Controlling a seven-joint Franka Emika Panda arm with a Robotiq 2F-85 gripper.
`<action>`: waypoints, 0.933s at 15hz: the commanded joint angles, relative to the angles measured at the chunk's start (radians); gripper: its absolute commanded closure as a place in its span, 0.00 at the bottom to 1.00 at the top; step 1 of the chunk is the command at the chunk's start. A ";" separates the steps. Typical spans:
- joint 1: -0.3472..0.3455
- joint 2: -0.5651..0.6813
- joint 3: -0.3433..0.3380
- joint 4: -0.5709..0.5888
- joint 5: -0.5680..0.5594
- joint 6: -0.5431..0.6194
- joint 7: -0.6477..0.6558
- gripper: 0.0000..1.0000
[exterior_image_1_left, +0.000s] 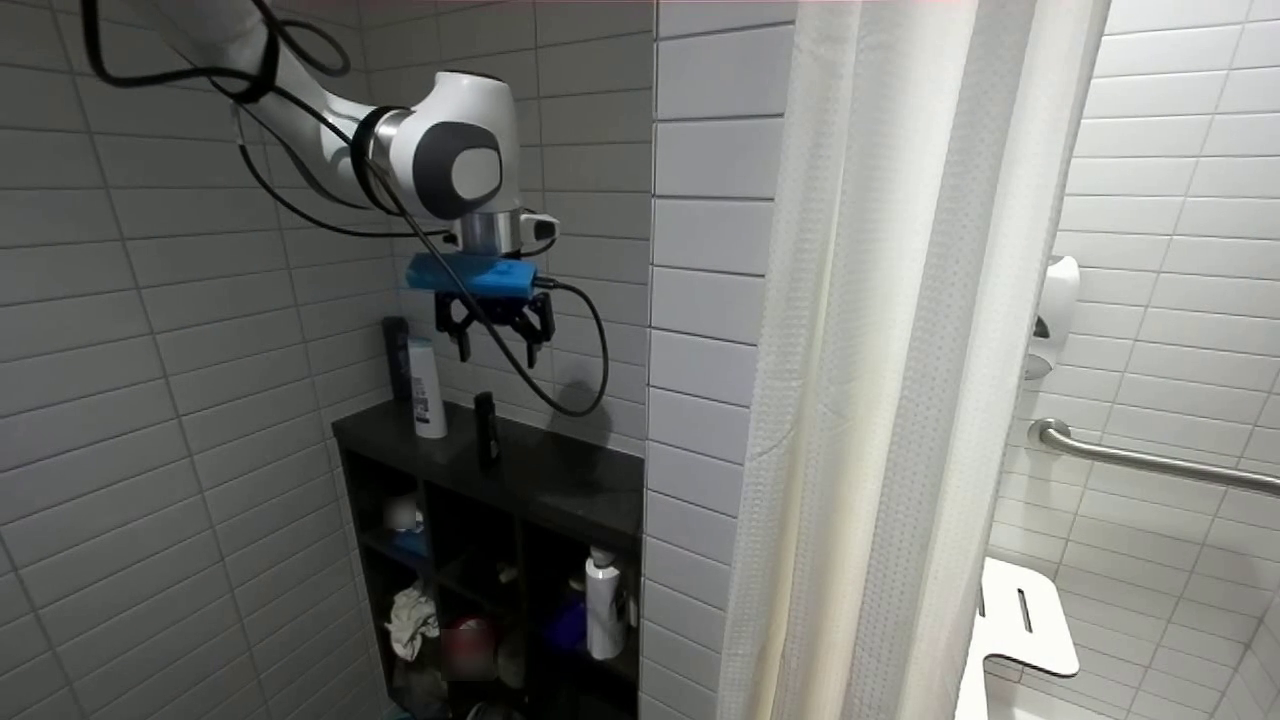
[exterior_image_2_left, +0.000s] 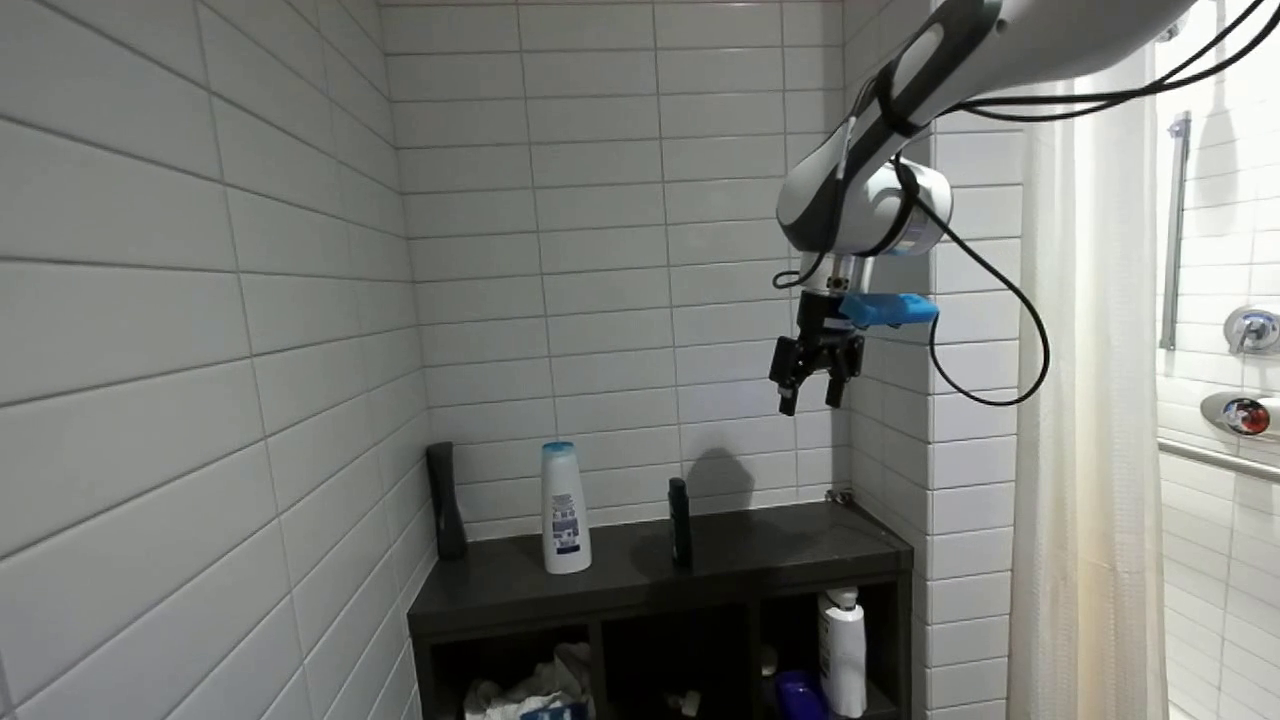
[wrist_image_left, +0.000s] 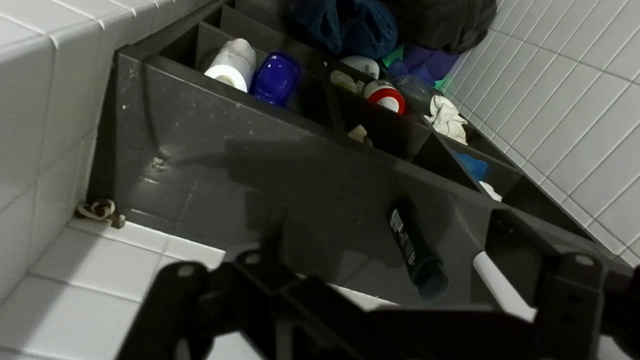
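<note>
"Where the tiled walls (exterior_image_2_left: 320, 330) meet at the left of an exterior view, what stands on the shelf unit (exterior_image_2_left: 660, 598)?"

"A dark bottle (exterior_image_2_left: 447, 505), close into the corner."

"And to the right of that?"

"A white bottle (exterior_image_2_left: 562, 485) with a blue cap (exterior_image_2_left: 558, 448), upright, its printed label (exterior_image_2_left: 567, 525) turned outward. Farther along, apart from it, stands the slim black container (exterior_image_2_left: 680, 525), also upright on the shelf top (exterior_image_2_left: 780, 528). The wrist view shows pale lettering along its side."

"How are the jaws?"

"Spread wide and pointing down, high over the shelf top, farther right in that view. The slim black container is the thing nearest them, lower down and well clear."

"What sits below, in the right-hand compartment (exterior_image_2_left: 785, 620)?"

"A purple bottle (exterior_image_2_left: 800, 697), with a taller white bottle (exterior_image_2_left: 845, 655) just to its right."

"And past the arm (exterior_image_2_left: 850, 170)?"

"A black cable (exterior_image_2_left: 1045, 345) loops out in front of the pale shower curtain (exterior_image_2_left: 1090, 450), which hangs beside the tiles. A metal grab bar (exterior_image_2_left: 1215, 460) shows beyond it."
</note>
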 joint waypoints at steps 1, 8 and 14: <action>-0.013 0.074 0.021 0.094 0.015 -0.038 -0.040 0.00; -0.021 0.136 0.052 0.160 0.000 -0.073 -0.098 0.00; -0.019 0.143 0.068 0.166 -0.017 -0.075 -0.144 0.00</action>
